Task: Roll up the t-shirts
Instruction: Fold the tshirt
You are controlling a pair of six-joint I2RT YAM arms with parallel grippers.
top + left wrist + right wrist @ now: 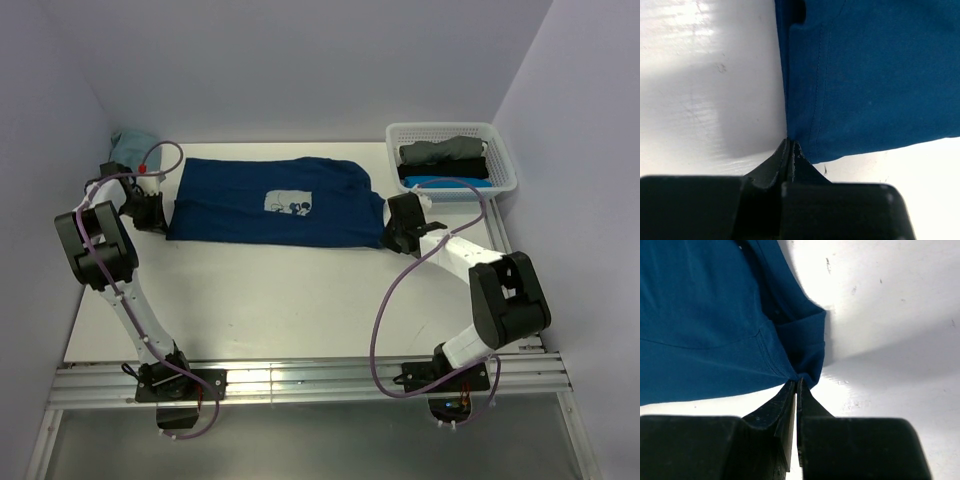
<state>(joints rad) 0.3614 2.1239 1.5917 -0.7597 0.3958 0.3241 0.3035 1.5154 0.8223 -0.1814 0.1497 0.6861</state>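
Recorded navy t-shirt [275, 203] spread flat and lengthwise across the far half of the white table [300, 300], pale print patch [290, 205] facing up near its middle. Found left hand [150, 210] at the shirt's left end, low on the table; in the left wrist view, fingertips of left hand [791, 142] pressed together with no gap, meeting right at the near-left corner of the hem, cloth running into the tips. Found right hand [400, 225] at the shirt's right end; in the right wrist view, right hand [797, 381] narrowed to a thin slit and pinching a small bunch of the blue fabric, wrinkles drawn toward the tips. Noted white basket [505, 160] at the far right, just beyond the right hand, holding a grey t-shirt [445, 150], a black t-shirt [445, 170] and a bright blue t-shirt [445, 183]. Noted teal t-shirt [128, 145] crumpled in the far left corner, close behind the left hand. Seen purple cable [385, 300] looping from the right arm over bare table, near of the shirt.
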